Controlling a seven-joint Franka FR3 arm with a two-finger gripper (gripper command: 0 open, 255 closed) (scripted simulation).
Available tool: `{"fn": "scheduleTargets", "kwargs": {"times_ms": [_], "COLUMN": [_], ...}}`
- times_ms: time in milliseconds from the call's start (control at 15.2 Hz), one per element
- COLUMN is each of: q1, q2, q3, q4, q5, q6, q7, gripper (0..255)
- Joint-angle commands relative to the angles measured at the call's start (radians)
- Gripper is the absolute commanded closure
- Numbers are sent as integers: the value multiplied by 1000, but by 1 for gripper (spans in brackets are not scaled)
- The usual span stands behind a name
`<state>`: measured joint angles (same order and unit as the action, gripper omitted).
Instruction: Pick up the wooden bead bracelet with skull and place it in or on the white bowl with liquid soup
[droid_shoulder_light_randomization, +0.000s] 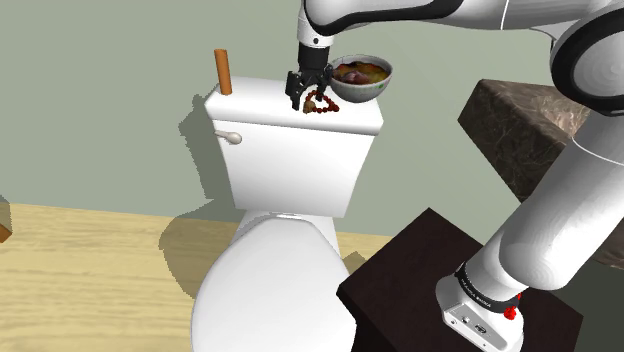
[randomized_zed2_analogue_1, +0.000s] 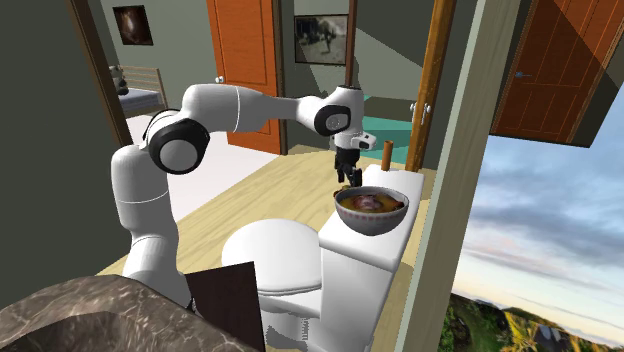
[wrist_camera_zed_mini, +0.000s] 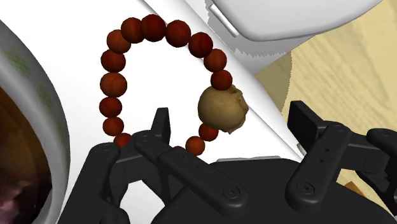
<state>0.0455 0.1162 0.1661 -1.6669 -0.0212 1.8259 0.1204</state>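
Jaws wide and holding nothing, the black gripper (wrist_camera_zed_mini: 232, 116) points straight down over the bead bracelet (wrist_camera_zed_mini: 114, 83), which lies on the toilet tank lid (droid_shoulder_light_randomization: 262, 100) just beside the soup bowl (droid_shoulder_light_randomization: 365, 93). The fingers should settle astride the strand by the skull bead (wrist_camera_zed_mini: 222, 108) before closing. The white arm (droid_shoulder_light_randomization: 430, 15) reaches out level from its stand (droid_shoulder_light_randomization: 400, 270)

**No Legible Writing**

No word, number, brand or sign can be read; a few faint dark marks on the arm's base (droid_shoulder_light_randomization: 478, 320), near its red button (droid_shoulder_light_randomization: 513, 312), are too small to make out; the framed picture (randomized_zed2_analogue_1: 322, 38) beside the orange door (randomized_zed2_analogue_1: 243, 70) and the smaller framed picture (randomized_zed2_analogue_1: 133, 24) on the dark wall show images without any lettering that can be told.
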Motion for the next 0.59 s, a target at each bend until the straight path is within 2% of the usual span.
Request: {"fn": "scheduleTargets", "kwargs": {"times_ms": [0, 396, 462, 528], "q1": [0, 0, 0, 0], "q2": [0, 0, 0, 0], "q3": [0, 0, 0, 0], "q4": [-9, -9, -9, -9], "q5": [0, 0, 0, 0], "q6": [9, 9, 9, 9], "q7": [0, 0, 0, 0], "gripper": [0, 0, 255, 255]}}
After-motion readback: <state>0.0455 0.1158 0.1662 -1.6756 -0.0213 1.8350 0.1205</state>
